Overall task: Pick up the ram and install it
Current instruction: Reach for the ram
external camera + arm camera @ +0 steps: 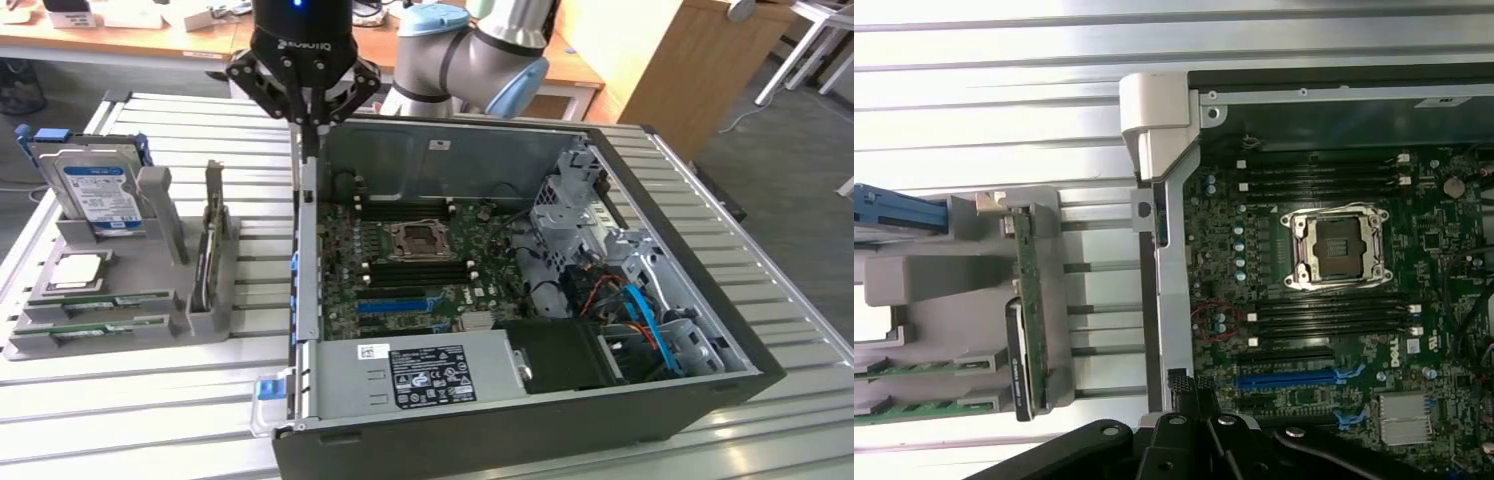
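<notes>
Hovering over the side wall (304, 262) (1172, 300) of the open computer case (441, 445) that faces the rack, my gripper (310, 128) (1194, 420) points straight down. Its fingers are pressed together, with nothing clamped between them. In the wrist view the fingertips sit above the grey edge rail of that wall.

Position of the task item: the ram (118, 300) (924, 366) lies flat in a slot of the grey parts rack (200, 322) (914, 285). The rack stands on the slatted metal table (134, 425) (1004, 100), on the exterior view's left of the case. A second ram stick (100, 328) (924, 406) lies just beside the first, in the next slot. Both are well apart from my gripper and are not yet installed.

Other rack contents:
- A blue-labelled hard drive (96, 190) stands upright at the far end.
- A square silver processor (78, 270) lies flat between the drive and the ram.
- A thin green board (211, 245) (1026, 290) stands on edge on the side nearest the case. It may be an expansion card, but seen edge-on I cannot confirm the type.

Inside the case, the motherboard (350, 250) (1226, 262) carries an open CPU socket (416, 238) (1339, 245). Black memory slots (407, 270) (1324, 318) run along both sides of the socket, with a blue expansion slot (387, 303) (1289, 380) beyond them. The power supply (427, 375) fills the near corner of the case in the exterior view.
</notes>
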You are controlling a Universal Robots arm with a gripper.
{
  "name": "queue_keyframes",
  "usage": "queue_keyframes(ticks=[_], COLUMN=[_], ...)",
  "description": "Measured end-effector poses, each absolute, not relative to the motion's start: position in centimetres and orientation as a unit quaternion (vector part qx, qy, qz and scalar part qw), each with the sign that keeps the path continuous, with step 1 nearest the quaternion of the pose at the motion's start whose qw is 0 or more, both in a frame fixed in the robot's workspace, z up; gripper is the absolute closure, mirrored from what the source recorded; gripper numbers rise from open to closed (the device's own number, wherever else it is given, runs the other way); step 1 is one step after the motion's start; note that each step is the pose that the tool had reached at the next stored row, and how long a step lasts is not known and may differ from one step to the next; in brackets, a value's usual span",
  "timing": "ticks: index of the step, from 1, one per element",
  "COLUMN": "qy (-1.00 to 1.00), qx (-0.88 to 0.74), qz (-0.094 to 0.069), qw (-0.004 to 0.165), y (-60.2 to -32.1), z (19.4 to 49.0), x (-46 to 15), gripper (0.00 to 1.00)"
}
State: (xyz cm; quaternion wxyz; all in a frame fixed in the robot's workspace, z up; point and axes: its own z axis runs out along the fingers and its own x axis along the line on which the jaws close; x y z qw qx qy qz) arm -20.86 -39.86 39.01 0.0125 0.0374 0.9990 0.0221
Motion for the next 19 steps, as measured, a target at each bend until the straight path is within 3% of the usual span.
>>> queue_keyframes(ticks=[19], qy=[0.999], qx=[0.037], qz=[0.022], qw=[0.012], y=[-39.8], z=[38.9], x=[-25.4], gripper=[0.89])
